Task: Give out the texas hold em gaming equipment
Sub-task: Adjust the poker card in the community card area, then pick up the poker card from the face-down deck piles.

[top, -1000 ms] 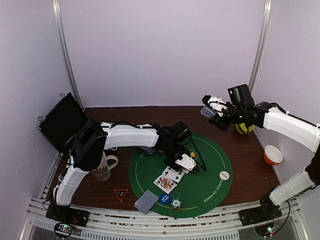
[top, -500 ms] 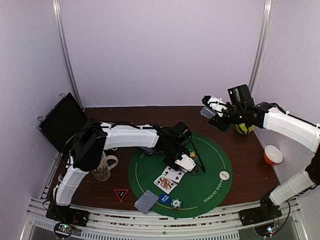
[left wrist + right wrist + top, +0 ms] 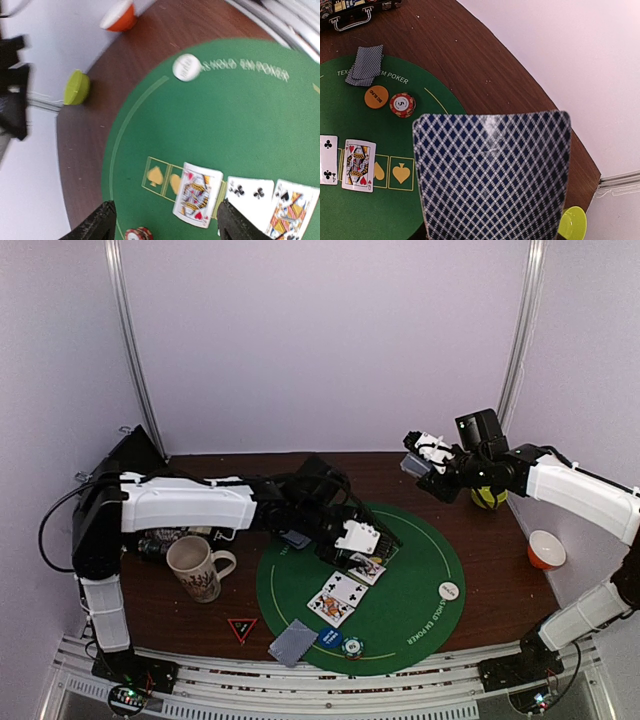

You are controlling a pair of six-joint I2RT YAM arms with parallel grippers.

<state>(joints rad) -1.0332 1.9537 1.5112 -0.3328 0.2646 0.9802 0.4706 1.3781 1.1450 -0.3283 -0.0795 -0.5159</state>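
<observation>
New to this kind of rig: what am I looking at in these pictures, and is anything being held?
Two white robot arms stand bolted at the near edge of a dark wooden table, each ending in two fingers. One picture looks down from above; the other two come from cameras on the wrists. On the round green poker mat lie face-up playing cards, a teal-white chip stack and a white round button; a patterned cream mug stands beside it. The left arm's fingers are open above a queen of hearts card, holding nothing. The right arm's fingers hold up a deck of blue-checked playing cards.
</observation>
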